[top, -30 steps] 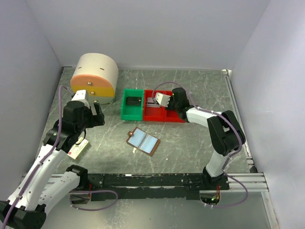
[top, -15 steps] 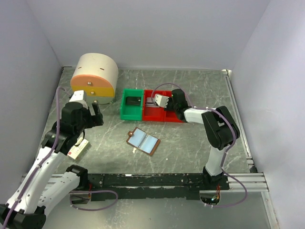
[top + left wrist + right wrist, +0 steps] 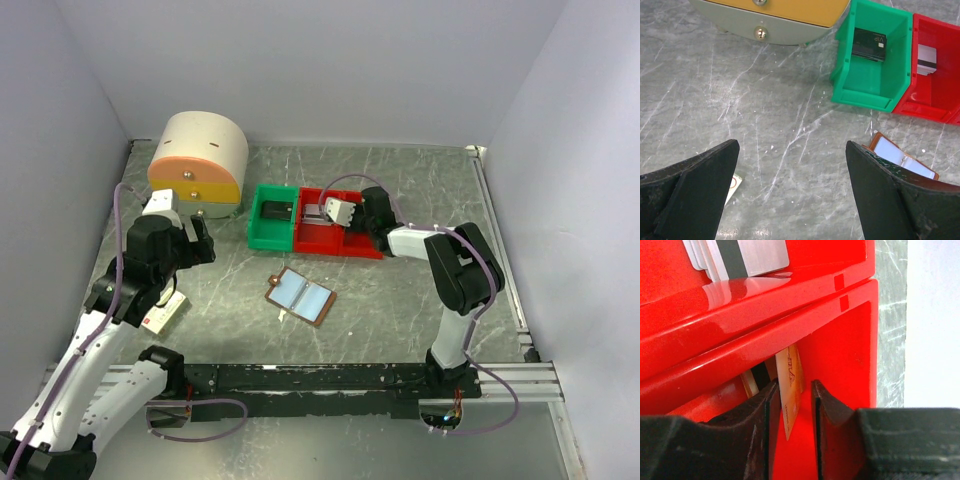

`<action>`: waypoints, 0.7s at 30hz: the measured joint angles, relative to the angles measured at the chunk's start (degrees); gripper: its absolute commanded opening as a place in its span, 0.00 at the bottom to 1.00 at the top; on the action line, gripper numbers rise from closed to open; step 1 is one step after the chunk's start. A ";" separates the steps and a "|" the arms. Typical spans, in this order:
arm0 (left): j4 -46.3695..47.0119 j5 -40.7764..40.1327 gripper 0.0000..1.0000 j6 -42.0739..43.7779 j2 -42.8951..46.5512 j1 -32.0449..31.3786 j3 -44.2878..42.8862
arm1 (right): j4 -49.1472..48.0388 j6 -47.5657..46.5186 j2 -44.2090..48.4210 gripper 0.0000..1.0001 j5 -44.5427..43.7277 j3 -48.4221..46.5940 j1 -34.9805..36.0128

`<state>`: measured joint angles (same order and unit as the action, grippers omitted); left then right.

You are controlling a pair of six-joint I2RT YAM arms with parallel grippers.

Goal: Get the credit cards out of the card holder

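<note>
The card holder (image 3: 300, 296) lies open and flat on the table (image 3: 410, 300); its two pale blue sides face up; it sits near the middle, in front of the bins, well apart from both claws.

The left claw (image 3: 791, 147) is wide open and holds nothing; it hangs over bare table, near a round drawer box (image 3: 200, 160); a small white-and-red box (image 3: 163, 315) lies just beside the left arm; from the left wrist view, the card holder peeks in at the lower right corner.

A green bin (image 3: 860, 95) stands next to two red bins; a black card (image 3: 868, 44) lies inside the green bin.

The right claw (image 3: 794, 383) reaches down into a red bin (image 3: 840, 340); its fingers (image 3: 765, 430) are only a little way apart; a tan card (image 3: 790, 400) stands on its edge between them; the card looks to touch one finger, but a thin strip of red shows between the card and the other finger, so the claw is not squeezing it.

The other red bin (image 3: 700, 305), just beside this one, holds grey cards (image 3: 740, 255) with a dark stripe; they lie stacked on each other.
</note>
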<state>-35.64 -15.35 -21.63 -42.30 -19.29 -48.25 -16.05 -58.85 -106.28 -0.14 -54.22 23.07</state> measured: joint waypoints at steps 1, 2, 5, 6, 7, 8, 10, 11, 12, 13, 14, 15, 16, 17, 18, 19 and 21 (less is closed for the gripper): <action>0.00 0.00 1.00 0.00 -0.04 0.00 0.00 | 0.24 0.00 0.07 0.31 0.22 0.02 -0.02; 0.00 0.00 1.00 0.00 -0.02 0.00 0.00 | 0.48 0.00 0.15 0.31 0.42 0.02 -0.04; 0.02 0.00 1.00 0.00 0.13 0.00 0.00 | 1.16 0.02 0.31 0.31 0.81 0.07 -0.13; 0.02 0.00 1.00 0.00 0.13 0.00 0.00 | 1.31 0.02 0.35 0.31 0.85 0.07 -0.13; 0.02 0.00 1.00 0.00 0.13 0.00 0.00 | 1.46 0.02 0.39 0.31 0.87 0.07 -0.15; 0.02 0.00 1.00 0.00 0.13 0.00 0.00 | 1.66 0.02 0.44 0.31 0.92 0.07 -0.20; 0.02 0.00 1.00 0.02 0.13 0.00 0.00 | 2.29 0.07 0.61 0.35 1.14 0.11 -0.31; 0.02 0.02 1.00 0.02 0.13 0.00 0.00 | 2.64 0.13 0.76 0.37 1.29 0.15 -0.37; 0.02 0.02 1.00 0.02 0.13 0.00 0.00 | 2.86 0.15 0.96 0.37 1.33 0.26 -0.42; 0.02 0.02 1.00 0.02 0.13 0.00 0.00 | 3.41 0.13 1.22 0.37 1.46 0.33 -0.50; 0.02 0.04 1.00 0.02 0.13 0.00 0.00 | 3.91 0.15 1.40 0.38 1.51 0.35 -0.55; 0.02 0.04 0.99 0.02 0.11 0.00 0.00 | 4.22 0.17 1.49 0.39 1.60 0.35 -0.57; 0.02 0.04 0.99 0.04 0.09 0.00 0.00 | 4.44 0.35 1.60 0.40 1.70 0.35 -0.59; 0.02 0.07 0.99 0.02 0.04 0.00 0.00 | 4.61 0.55 1.75 0.41 1.92 0.42 -0.61; 0.02 0.07 0.99 0.04 -0.02 0.00 0.00 | 4.90 0.81 2.03 0.42 2.29 0.50 -0.61; 0.02 0.07 0.99 0.04 -0.09 0.00 0.00 | 5.05 1.03 2.27 0.42 2.56 0.63 -0.61; 0.02 0.09 0.99 0.04 -0.22 0.00 0.00 | 5.20 1.60 2.89 0.42 3.21 0.79 -0.61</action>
<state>-35.62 -15.27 -21.58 -42.52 -19.29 -48.25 -10.85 -57.25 -103.39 3.07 -53.43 22.46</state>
